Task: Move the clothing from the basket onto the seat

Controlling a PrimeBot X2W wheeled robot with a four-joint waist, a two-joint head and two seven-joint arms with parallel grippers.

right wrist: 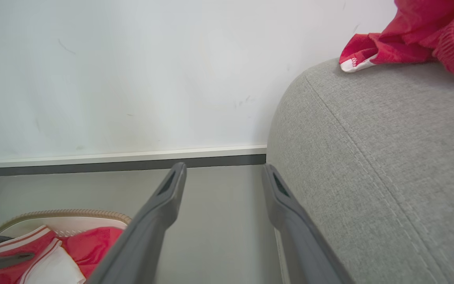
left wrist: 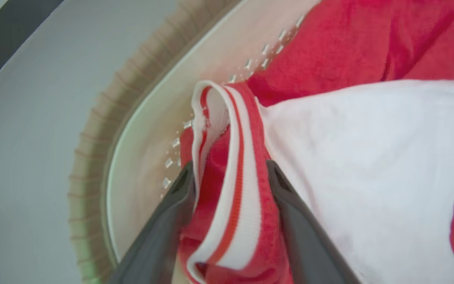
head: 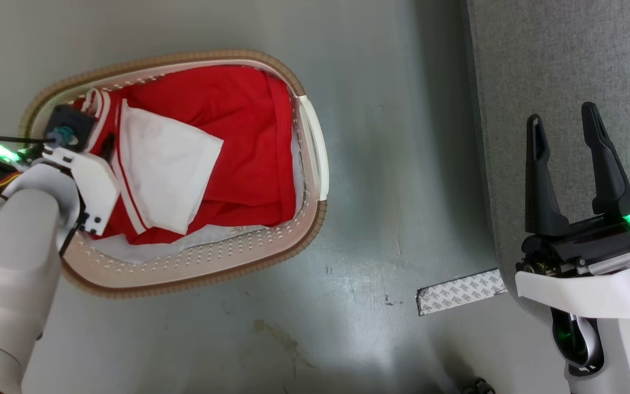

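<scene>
The clothing [head: 238, 120] lies red in the oval basket [head: 315, 219] on the floor, with a white panel [head: 162, 164] on top. My left gripper [head: 99, 150] reaches down into the basket's left end. In the left wrist view its jaws [left wrist: 230, 165] stand wide on either side of an upright fold of red-and-white striped band [left wrist: 237, 197], with the cloth between the fingers. My right gripper [head: 562, 115] hangs open and empty over the edge of the grey seat [head: 566, 54]. Another red garment [right wrist: 408, 35] lies on the seat [right wrist: 369, 157].
Grey floor runs between the basket and the seat. A patch of patterned tape [head: 460, 293] lies on the floor by the seat's edge. A pale wall with a dark baseboard [right wrist: 132, 159] stands behind the basket [right wrist: 65, 215].
</scene>
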